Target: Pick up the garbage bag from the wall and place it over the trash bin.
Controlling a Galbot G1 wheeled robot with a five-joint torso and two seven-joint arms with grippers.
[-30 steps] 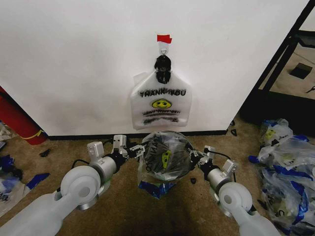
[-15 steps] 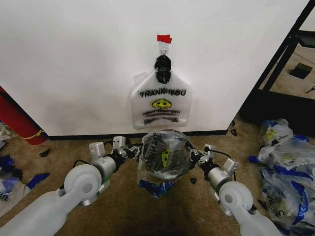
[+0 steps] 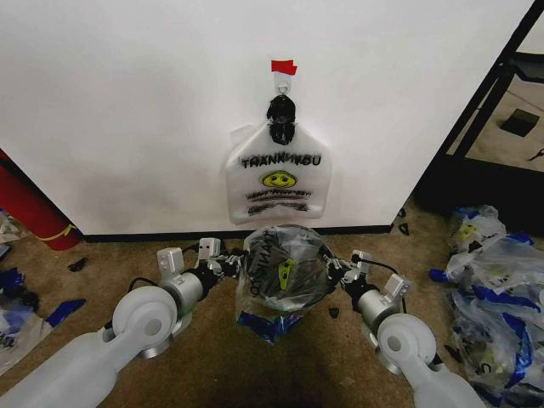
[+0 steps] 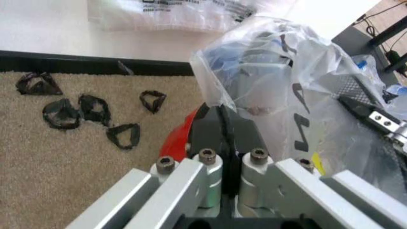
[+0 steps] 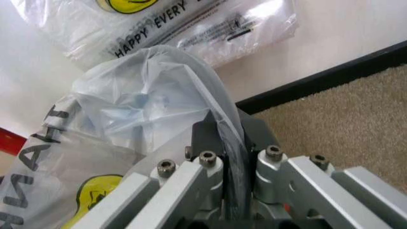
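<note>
Left tool point(image 3: 231, 265) is sitting low in the head view, left of centre, its fingers point(image 4: 213, 125) pressed together and pinching the left edge of the garbage bag point(image 3: 283, 270). Left wrist view is showing the plastic film caught between the two dark pads, with the bag ballooning away above them. Right tool point(image 3: 334, 270) is mirroring this on the right of centre, also clamped on the bag's edge; right wrist view is showing film running straight into the narrow slot between its fingers point(image 5: 207, 136).

Garbage bag is hanging stretched between the two tools in the lower middle of the head view, see-through, with black lettering and a yellow smiley visible through the plastic. Blue tape patches are showing at its lower edge, near the carpet point(image 3: 212, 357).

Trash bin point(image 4: 190, 136) is sitting inside or under the bag: its red base and black wall are peeking out just beyond the left tool's pads, and black mesh is showing through the film in the head view. Whether the bag's mouth is fully around the rim, cannot tell.

Wall point(image 3: 127, 102) is filling the upper part of the head view, with a black baseboard point(image 3: 170, 235) along its foot. Red tape strip point(image 3: 284, 66) is stuck at upper centre, and a second bag printed "THANK YOU" point(image 3: 278, 174) is hanging flat below it. Heap of clear bags point(image 3: 497, 280) is lying at the right edge.
</note>
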